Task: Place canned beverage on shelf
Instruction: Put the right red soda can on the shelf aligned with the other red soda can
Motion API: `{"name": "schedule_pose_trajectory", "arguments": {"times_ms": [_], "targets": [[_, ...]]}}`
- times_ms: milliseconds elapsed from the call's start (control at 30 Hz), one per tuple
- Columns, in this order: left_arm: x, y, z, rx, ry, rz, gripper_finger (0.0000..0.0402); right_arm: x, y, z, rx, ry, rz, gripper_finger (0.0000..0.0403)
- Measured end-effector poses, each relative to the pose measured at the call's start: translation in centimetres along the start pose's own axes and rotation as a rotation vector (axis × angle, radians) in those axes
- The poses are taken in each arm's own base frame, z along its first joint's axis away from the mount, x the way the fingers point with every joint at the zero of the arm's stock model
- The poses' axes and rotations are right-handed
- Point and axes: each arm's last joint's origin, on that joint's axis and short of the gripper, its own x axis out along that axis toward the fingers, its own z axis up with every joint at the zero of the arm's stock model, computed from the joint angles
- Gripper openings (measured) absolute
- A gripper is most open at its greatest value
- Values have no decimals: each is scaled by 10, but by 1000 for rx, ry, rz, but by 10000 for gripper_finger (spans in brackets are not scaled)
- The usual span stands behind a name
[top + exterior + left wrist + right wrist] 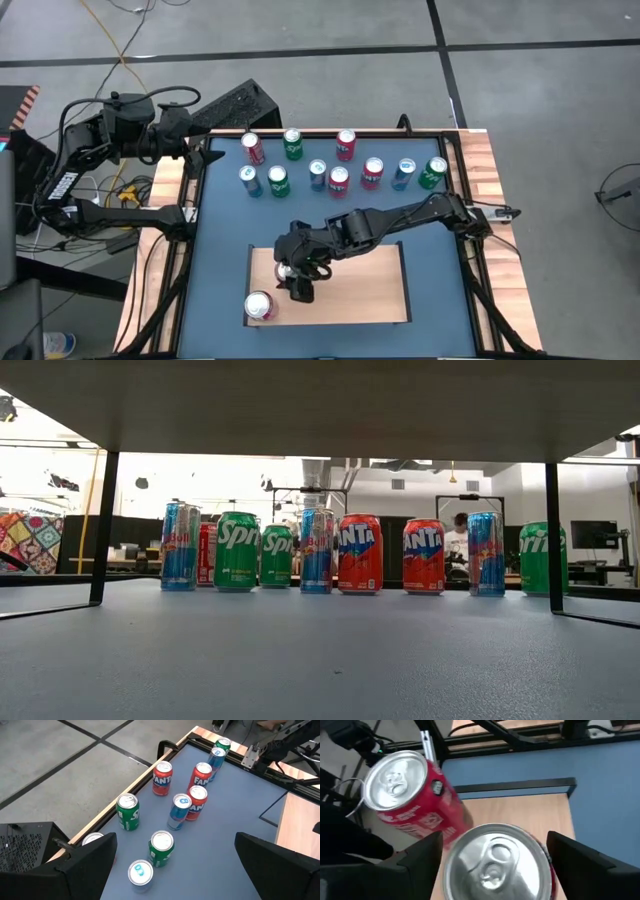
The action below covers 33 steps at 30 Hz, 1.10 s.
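The shelf (pixel 380 290) is a pale wooden board over the near middle of the blue table. A red can (pixel 287 270) stands upright on its left part, silver top up (pixel 495 865). My right gripper (pixel 297 282) reaches in from the right, slanting down. It is open, with a finger close on either side of this can (pixel 495 840). A second red can (pixel 258 306) (pixel 410 795) stands at the shelf's near left corner. My left gripper (pixel 195 140) (pixel 175 840) waits open above the table's far left corner.
Several cans, red, green and blue, stand in two loose rows on the table's far part (pixel 340 165) (pixel 360 555) (pixel 175 810). Black rails and a striped wooden frame (pixel 490 200) border the table. The shelf's right half is bare board.
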Motion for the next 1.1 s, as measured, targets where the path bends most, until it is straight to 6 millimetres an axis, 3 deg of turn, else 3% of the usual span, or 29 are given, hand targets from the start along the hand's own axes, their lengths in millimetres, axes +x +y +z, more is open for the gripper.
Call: {"name": "schedule_pose_trajectory", "arguments": {"times_ms": [233,500,633,700,833,1000,1100], "targets": [[0,0,0,0,0,0,391,-1,-4,5,3,-42,-17,353],[0,0,0,10,0,1,391,-23,-4,13,91,-83,3,354],[0,0,0,18,0,1,391,-52,9,13,57,-127,-87,354],[0,0,0,18,0,1,391,-81,17,13,39,-156,-139,354],[-3,0,-1,18,-7,-7,391,-118,29,-7,-1,-97,-346,345],[-11,0,-3,19,-26,-40,391,-101,42,-43,-3,8,-423,303],[-17,1,-5,12,-44,-43,391,-84,46,-58,36,-76,-367,265]]}}
